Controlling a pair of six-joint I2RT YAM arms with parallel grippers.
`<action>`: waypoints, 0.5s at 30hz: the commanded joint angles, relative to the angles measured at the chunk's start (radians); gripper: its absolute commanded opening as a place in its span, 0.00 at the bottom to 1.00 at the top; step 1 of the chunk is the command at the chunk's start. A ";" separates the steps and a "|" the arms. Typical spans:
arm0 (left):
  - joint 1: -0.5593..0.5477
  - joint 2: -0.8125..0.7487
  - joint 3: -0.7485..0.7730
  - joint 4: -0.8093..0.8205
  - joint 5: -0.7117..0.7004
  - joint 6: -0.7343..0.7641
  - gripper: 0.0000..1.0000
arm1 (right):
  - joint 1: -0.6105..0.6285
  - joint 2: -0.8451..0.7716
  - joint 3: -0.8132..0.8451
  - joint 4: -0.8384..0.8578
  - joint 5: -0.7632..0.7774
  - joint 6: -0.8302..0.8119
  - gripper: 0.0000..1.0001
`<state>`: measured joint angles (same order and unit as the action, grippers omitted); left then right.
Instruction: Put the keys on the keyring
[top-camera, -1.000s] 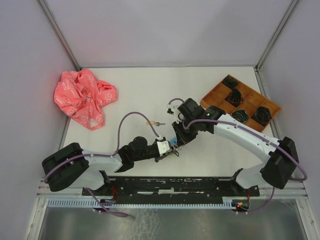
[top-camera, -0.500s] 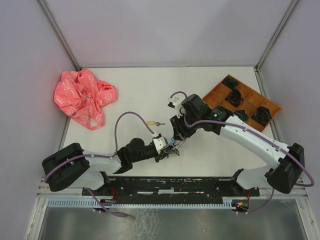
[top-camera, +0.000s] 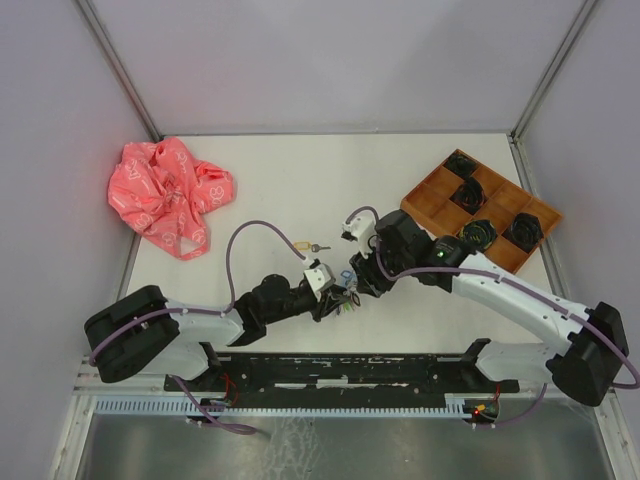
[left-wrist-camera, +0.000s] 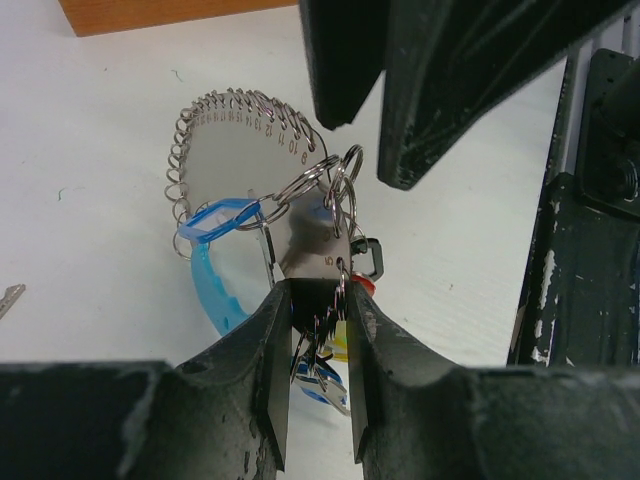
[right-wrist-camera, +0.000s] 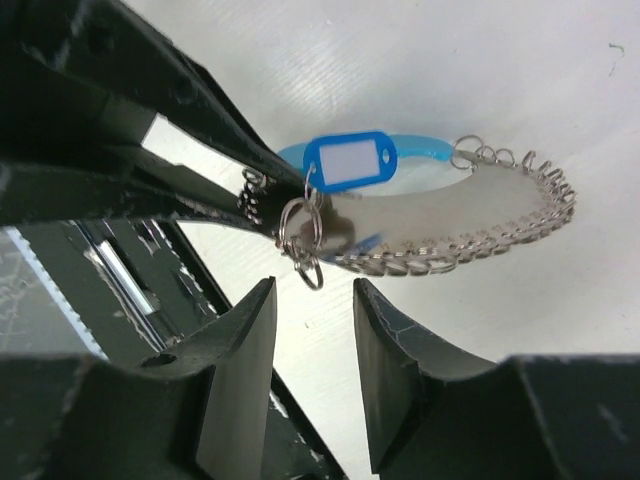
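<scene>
Key (top-camera: 317, 247) lies on the bench (top-camera: 260, 190) just beyond the left gripper; the right one gapes empty before the ring plate (left-wrist-camera: 250, 160) clamped in the left gripper (left-wrist-camera: 315, 300).

Pale lilac walls (top-camera: 330, 60) enclose a white table (top-camera: 270, 180) on three sides. Grey metal posts (top-camera: 118, 68) rise from its far corners.

From high above the keyring (top-camera: 344, 298) we look down on the whole table (top-camera: 270, 190); both wrist cameras (very close) face that keyring from opposite sides.
</scene>
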<state>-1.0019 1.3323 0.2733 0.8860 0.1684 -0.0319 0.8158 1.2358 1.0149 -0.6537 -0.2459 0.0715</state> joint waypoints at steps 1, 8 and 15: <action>-0.004 -0.022 0.036 0.013 -0.030 -0.089 0.03 | 0.003 -0.100 -0.070 0.154 -0.029 -0.104 0.44; -0.005 -0.031 0.044 -0.022 -0.038 -0.118 0.03 | 0.002 -0.150 -0.118 0.213 -0.064 -0.150 0.36; -0.006 -0.042 0.064 -0.083 -0.041 -0.128 0.03 | 0.002 -0.120 -0.112 0.266 -0.100 -0.146 0.32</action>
<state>-1.0019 1.3136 0.2962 0.8349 0.1371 -0.1085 0.8158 1.1000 0.8871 -0.4713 -0.3107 -0.0593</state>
